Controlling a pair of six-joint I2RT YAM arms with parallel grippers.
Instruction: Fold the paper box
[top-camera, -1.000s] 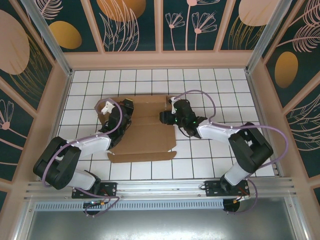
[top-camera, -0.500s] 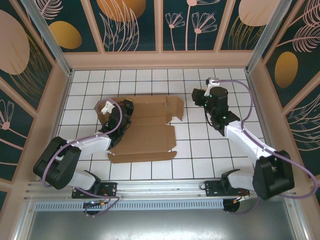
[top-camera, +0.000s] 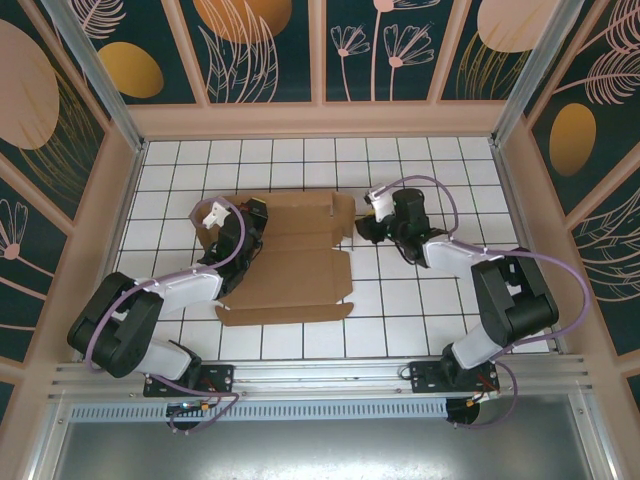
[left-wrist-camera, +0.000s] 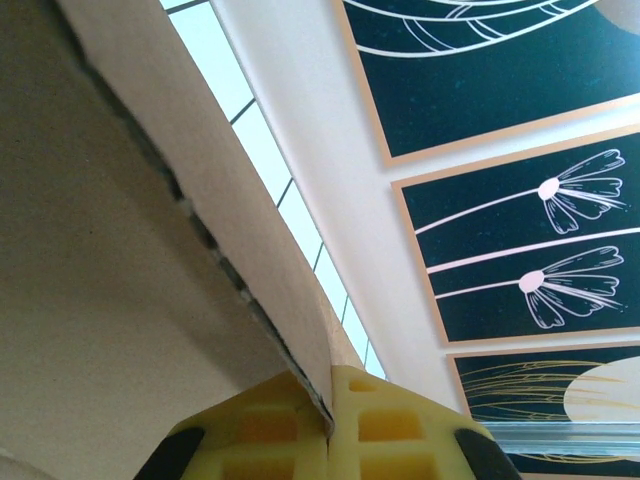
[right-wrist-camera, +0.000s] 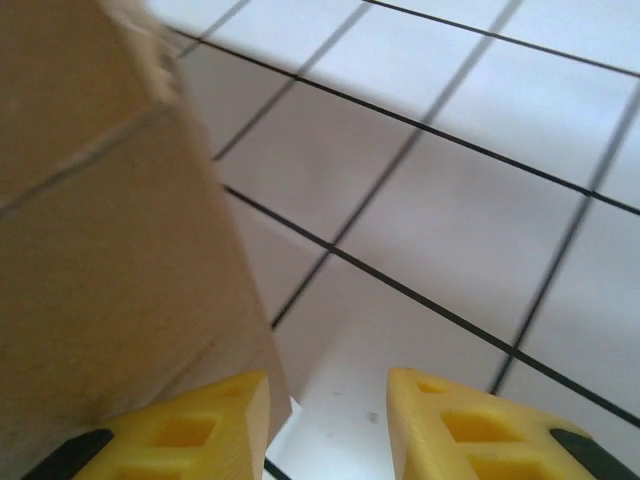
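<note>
The paper box (top-camera: 295, 265) is a brown creased sheet lying mostly flat on the white tiled floor, with its left flap lifted. My left gripper (top-camera: 250, 215) is at that left side; in the left wrist view it (left-wrist-camera: 330, 400) is shut on the flap's thin cardboard edge (left-wrist-camera: 250, 230). My right gripper (top-camera: 362, 228) sits low at the sheet's right edge. In the right wrist view it (right-wrist-camera: 328, 385) is open, with bare tile between its yellow fingertips (right-wrist-camera: 440, 410) and a cardboard flap (right-wrist-camera: 110, 250) standing against the left finger.
Floral-patterned walls (top-camera: 320, 60) and pale frame posts close in the tiled floor (top-camera: 430, 320) on three sides. An aluminium rail (top-camera: 320, 385) runs along the near edge by the arm bases. The right arm's cable (top-camera: 430, 190) loops above its wrist.
The right arm left the box's right flap, swung out to the back right, then came back low beside that flap. The left arm kept its grip and has not moved.
</note>
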